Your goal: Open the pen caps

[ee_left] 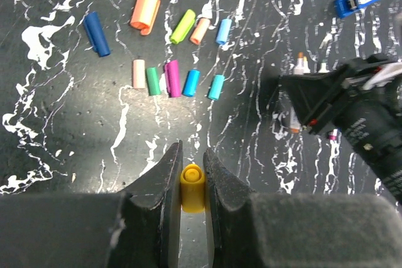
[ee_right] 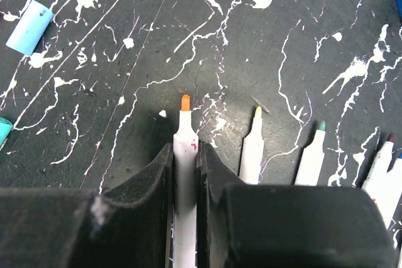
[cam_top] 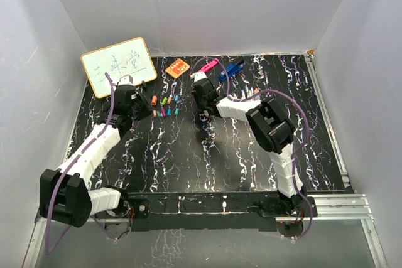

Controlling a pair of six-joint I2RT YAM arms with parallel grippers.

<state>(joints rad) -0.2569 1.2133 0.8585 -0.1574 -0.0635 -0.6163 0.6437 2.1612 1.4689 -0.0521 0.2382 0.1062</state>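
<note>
- left gripper (ee_left: 191,155): jaws closed on a yellow cap (ee_left: 192,187), pinched between the two fingers with its round end facing out past the tips; held well above the marbled black table (cam_top: 220,161).
- right gripper (ee_right: 184,154): jaws closed on a white pen with an orange tip (ee_right: 185,128), uncapped, nib sticking out past the fingertips, close to the table.
- Uncapped pens lie side by side just right of the held one: yellow tip (ee_right: 253,149), green tip (ee_right: 312,155), dark purplish tip (ee_right: 381,158). All nibs face the same way.
- Loose caps lie in two rough rows in front of the left gripper.
- Far row: dark blue cap (ee_left: 97,33), fat orange cap (ee_left: 145,10), lime cap (ee_left: 183,26), peach cap (ee_left: 200,30), light blue cap (ee_left: 223,31).
- Near row: pale pink cap (ee_left: 139,73), green cap (ee_left: 153,81), magenta cap (ee_left: 173,78), cyan cap (ee_left: 191,83), teal cap (ee_left: 216,86). Green and magenta have a small gap between them.
- Top view: cap cluster sits between the two grippers, nearer the left one.
- Back edge of the table: whiteboard (cam_top: 119,66) with writing at the left, orange card (cam_top: 178,68), pink highlighter (cam_top: 210,65), blue clip tool (cam_top: 231,71).
</note>
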